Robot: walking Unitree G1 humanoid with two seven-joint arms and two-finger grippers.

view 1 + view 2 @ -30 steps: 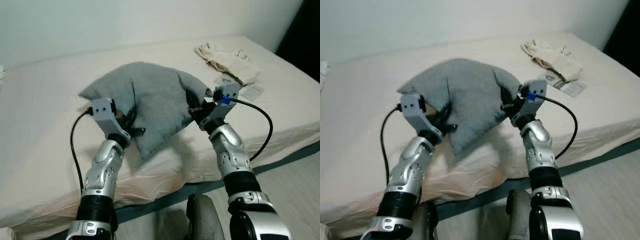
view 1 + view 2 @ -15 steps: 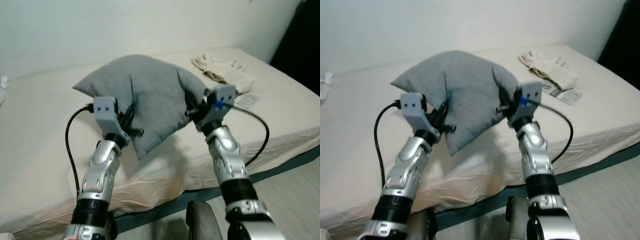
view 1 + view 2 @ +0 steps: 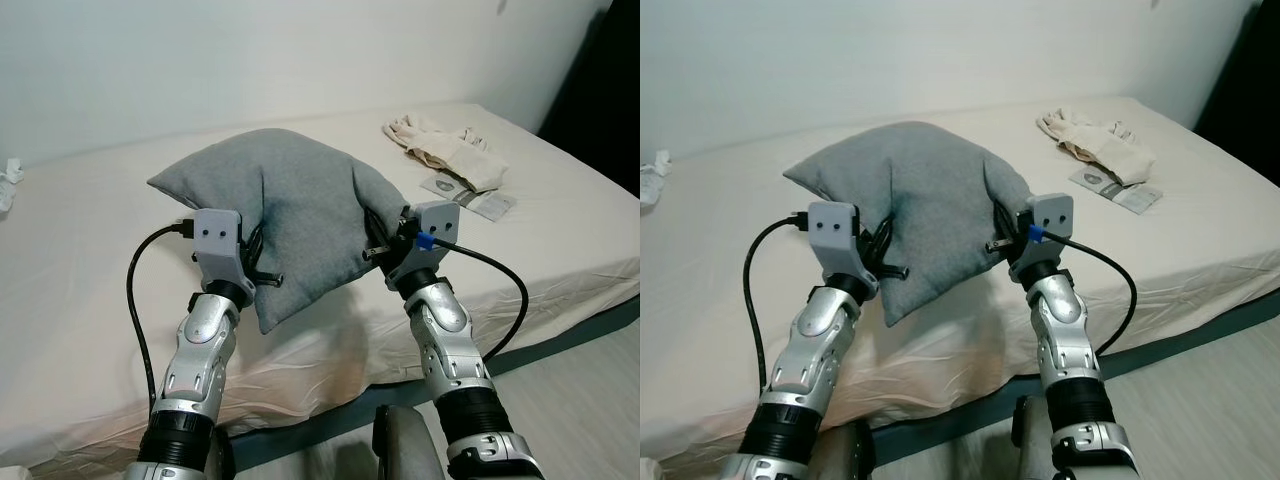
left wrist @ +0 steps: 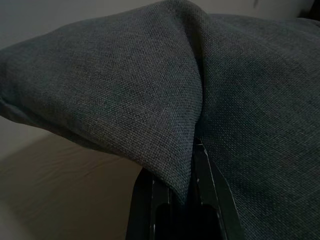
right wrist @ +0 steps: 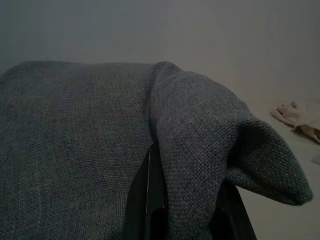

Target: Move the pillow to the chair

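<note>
- I hold the grey pillow [image 3: 290, 215] up over the near part of the bed [image 3: 90, 300], between my two arms.
- My left gripper [image 3: 255, 262] is clamped on the pillow's left side; a fold of cloth is pinched between its fingers [image 4: 150, 200].
- My right gripper [image 3: 385, 240] is closed on the pillow's right corner, fabric bunched over its fingers [image 5: 142, 200].
- The pillow's lowest corner hangs between my wrists.
- A crumpled cloth [image 3: 440, 145] and a leaflet [image 3: 470, 195] lie far right on the bed.
</note>
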